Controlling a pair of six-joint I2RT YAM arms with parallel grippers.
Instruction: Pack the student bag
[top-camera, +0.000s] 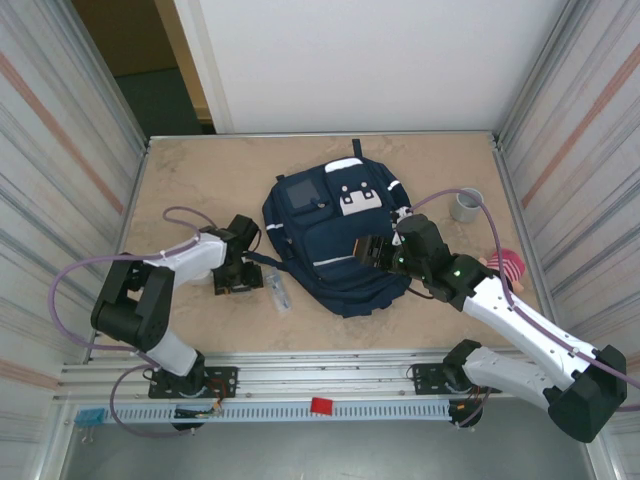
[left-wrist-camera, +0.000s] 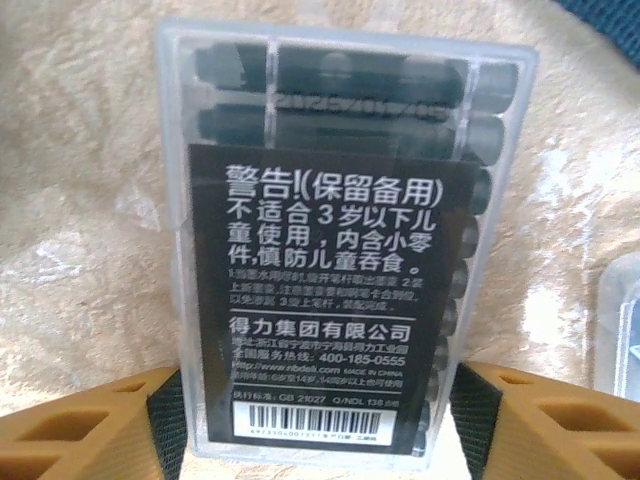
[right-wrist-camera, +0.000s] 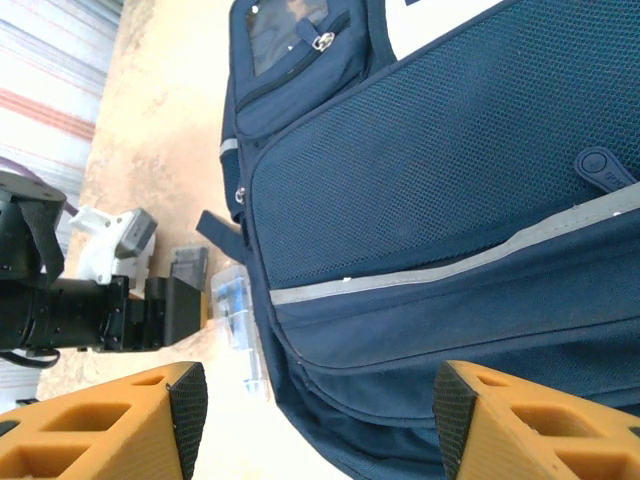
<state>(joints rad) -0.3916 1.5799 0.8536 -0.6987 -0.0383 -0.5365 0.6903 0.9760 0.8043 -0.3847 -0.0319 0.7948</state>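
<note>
The navy student bag (top-camera: 330, 235) lies flat in the middle of the table, front up, with white stripes and a small grey window. My right gripper (top-camera: 368, 250) hovers over its lower front, open, with nothing between the pads (right-wrist-camera: 320, 420); the bag (right-wrist-camera: 450, 180) lies spread beneath it. My left gripper (top-camera: 238, 283) is down at the table left of the bag. It stands open (left-wrist-camera: 318, 425), one pad on each side of a clear box of dark ink cartridges (left-wrist-camera: 330, 150) with a black label. The pads sit very close to the box's sides.
A clear plastic case with blue contents (top-camera: 278, 290) lies between the left gripper and the bag's edge (right-wrist-camera: 232, 310). A grey cup (top-camera: 465, 205) stands at the right, and a pink-red object (top-camera: 507, 265) lies near the right curtain. Striped curtains close in both sides.
</note>
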